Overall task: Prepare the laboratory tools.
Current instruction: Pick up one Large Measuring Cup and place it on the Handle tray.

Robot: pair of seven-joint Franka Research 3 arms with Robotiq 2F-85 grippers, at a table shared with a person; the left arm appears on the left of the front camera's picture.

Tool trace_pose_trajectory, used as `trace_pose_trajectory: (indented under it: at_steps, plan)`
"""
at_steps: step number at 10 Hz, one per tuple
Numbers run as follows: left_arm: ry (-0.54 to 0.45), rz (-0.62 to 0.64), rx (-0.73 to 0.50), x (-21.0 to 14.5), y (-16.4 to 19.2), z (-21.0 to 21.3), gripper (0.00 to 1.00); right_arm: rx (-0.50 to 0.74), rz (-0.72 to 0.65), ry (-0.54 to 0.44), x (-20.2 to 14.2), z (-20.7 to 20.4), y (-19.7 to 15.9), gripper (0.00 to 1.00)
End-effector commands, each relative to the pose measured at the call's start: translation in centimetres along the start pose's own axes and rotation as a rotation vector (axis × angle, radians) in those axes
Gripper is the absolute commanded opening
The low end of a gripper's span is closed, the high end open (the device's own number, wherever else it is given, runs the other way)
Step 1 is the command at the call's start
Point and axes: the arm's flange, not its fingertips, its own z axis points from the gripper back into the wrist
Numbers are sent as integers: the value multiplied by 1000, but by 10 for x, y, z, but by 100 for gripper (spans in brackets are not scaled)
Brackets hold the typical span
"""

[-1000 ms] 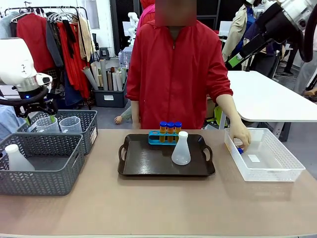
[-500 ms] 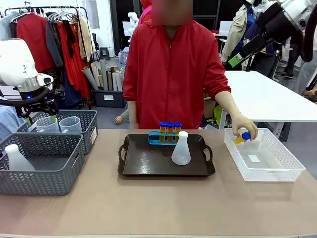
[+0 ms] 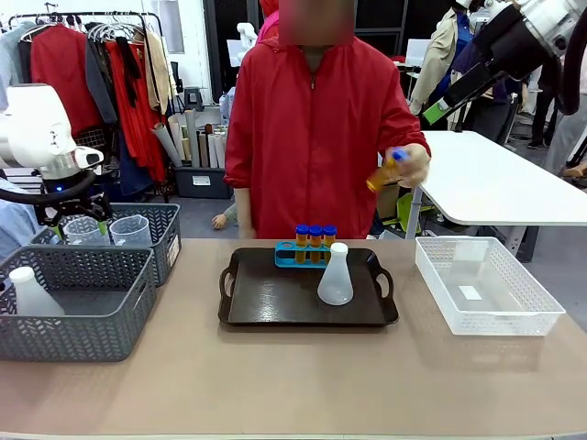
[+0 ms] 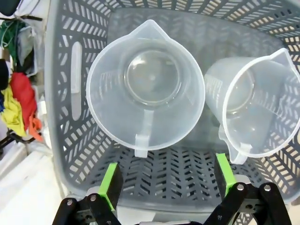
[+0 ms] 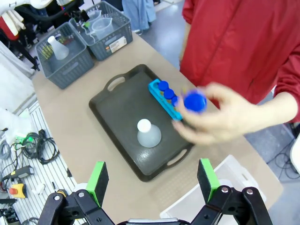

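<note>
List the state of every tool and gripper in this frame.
left gripper: open, empty, over the far basket
right gripper: open, empty, high up on the right
first beaker: upright in far basket
second beaker: upright beside it
loose tube: capped, held up in person's hand
rack: on tray, three capped tubes standing in it
tray flask: upright on tray
basket flask: upright in near basket

The surface's point(image 3: 293, 390) near strip is bare, as are the gaps beside the tray point(image 3: 261, 302). A flask point(image 3: 335, 280) stands mid-tray, a rack point(image 3: 285, 259) at its far edge; two baskets point(image 3: 73, 325) block the left, a bin point(image 3: 500, 316) the right. Two beakers point(image 4: 145, 84) fill the far basket point(image 3: 167, 229) below the spread left gripper point(image 4: 166, 160).
</note>
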Motion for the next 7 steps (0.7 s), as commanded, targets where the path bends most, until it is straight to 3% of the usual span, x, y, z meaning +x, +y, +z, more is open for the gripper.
trace_pose_trajectory:
  at_steps: [1, 7]
  plan:
    - [-14, 8, 13, 9, 6, -2, 100, 7, -2, -9, 0, 0, 1, 100]
    - [-10, -15, 52, 23, 25, -34, 100, 7, -2, -9, 0, 0, 1, 100]
